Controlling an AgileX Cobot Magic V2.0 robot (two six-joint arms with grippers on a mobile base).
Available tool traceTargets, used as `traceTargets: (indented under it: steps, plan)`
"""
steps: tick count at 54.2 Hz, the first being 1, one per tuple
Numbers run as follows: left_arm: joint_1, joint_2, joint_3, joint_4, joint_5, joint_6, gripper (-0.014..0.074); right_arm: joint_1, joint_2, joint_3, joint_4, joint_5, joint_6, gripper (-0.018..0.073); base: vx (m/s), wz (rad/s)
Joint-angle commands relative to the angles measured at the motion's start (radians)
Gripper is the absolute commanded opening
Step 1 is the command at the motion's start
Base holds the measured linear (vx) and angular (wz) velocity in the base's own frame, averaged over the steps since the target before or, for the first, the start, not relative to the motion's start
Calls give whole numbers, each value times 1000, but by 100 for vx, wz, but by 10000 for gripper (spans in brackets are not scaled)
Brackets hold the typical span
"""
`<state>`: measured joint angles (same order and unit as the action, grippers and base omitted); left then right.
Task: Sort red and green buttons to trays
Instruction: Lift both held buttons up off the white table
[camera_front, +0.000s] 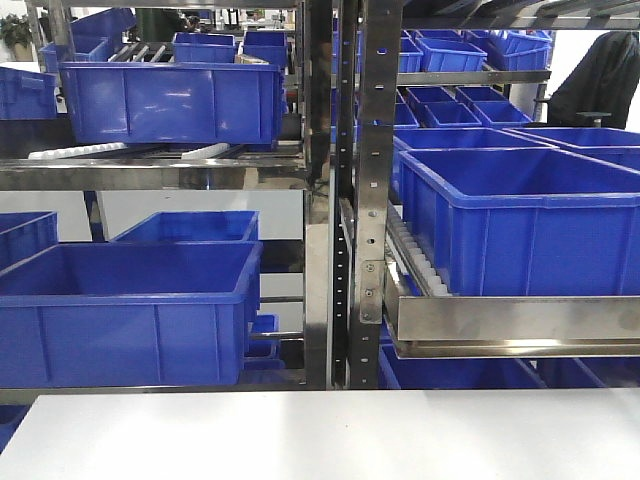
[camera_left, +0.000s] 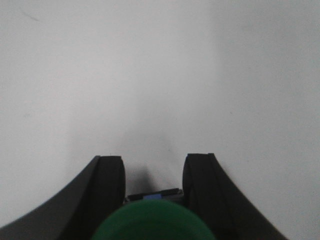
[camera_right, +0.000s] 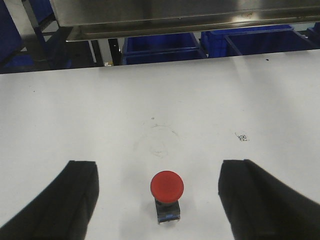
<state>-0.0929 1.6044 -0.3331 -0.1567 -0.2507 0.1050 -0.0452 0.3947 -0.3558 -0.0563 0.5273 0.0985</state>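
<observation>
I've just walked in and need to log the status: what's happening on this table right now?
A two-armed robot is sorting push buttons. The left gripper appears shut on a dark-bodied, green mushroom-capped button, above the white table. The right gripper is open, its fingers either side of a red-capped button standing on the table, not touching it. No trays show on the table in any view.

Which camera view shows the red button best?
The right wrist view: the red button stands whole on the white table, red cap over dark base. The left wrist view shows only a green button; the front view shows no button.
</observation>
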Motion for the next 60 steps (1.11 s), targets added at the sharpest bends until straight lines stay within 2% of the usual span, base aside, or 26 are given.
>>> traceTargets:
  steps: [1,6,13,23,35,49,60]
  plan:
    - [-1,-26,-20,-7,-36,-10,176,-4,14,-34,-12,-70,-2,561,0,0]
    - [-1,-30,-20,-7,-30,-10,85,-4,14,-34,-12,-65,3,561,0,0]
    - [-1,-64,-20,-7,-30,-10,-9,-4,51,-34,-34,-14,63,561,0,0]
    - [-1,-172,-20,-7,-13,-10,-7,-4,187,-49,-142,-6,76,561,0,0]
    - [-1,-315,-20,-7,82,-10,-3,-4,420,-97,-146,-26,77,561,0,0]
    - [-1,-395,-20,-7,96,-10,-3,-6,682,-167,-156,-130,84,561,0,0]
    - [-1,-396,-20,-7,125,-10,-3,-6,848,-218,-237,-137,160,561,0,0]
